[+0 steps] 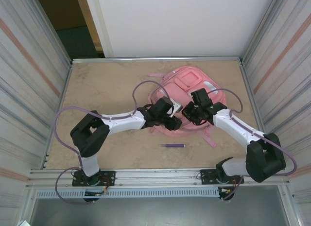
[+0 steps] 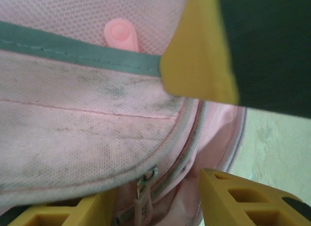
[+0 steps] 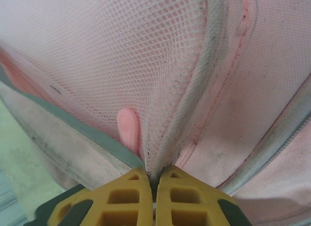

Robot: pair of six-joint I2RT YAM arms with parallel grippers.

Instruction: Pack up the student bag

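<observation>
student bag (image 1: 187, 80) lies flat toward the far right of the table (image 1: 107, 85), with both arms on its near edge. right gripper (image 3: 154, 175) is clamped on the bag: 2 yellow fingers pinch the grey-bound rim of the mesh pocket (image 3: 146, 65). A pink tab (image 3: 129, 129) sits right at that rim. left gripper (image 2: 153, 189) stands partly apart with nothing pinched. The zip pull (image 2: 145, 180) sits in the gap between its fingers, just under the grubby front panel. A purple pen (image 1: 173, 146) lies on the table just in front of the bag, toward the arm bases, untouched (probably the item to pack, my guess).

Step in hand, as I read it: open a compartment.

To do it well:
- Use the right as an anchor. Tension the fabric along the zip line, not upward, or the whole bag drags.
- Centre the left on the pull and close on the metal tab only, not the seam.
- Draw along the curve of the zip.

Risks: thin mesh slipping from the pinch; the pull lying flat and getting missed.
</observation>
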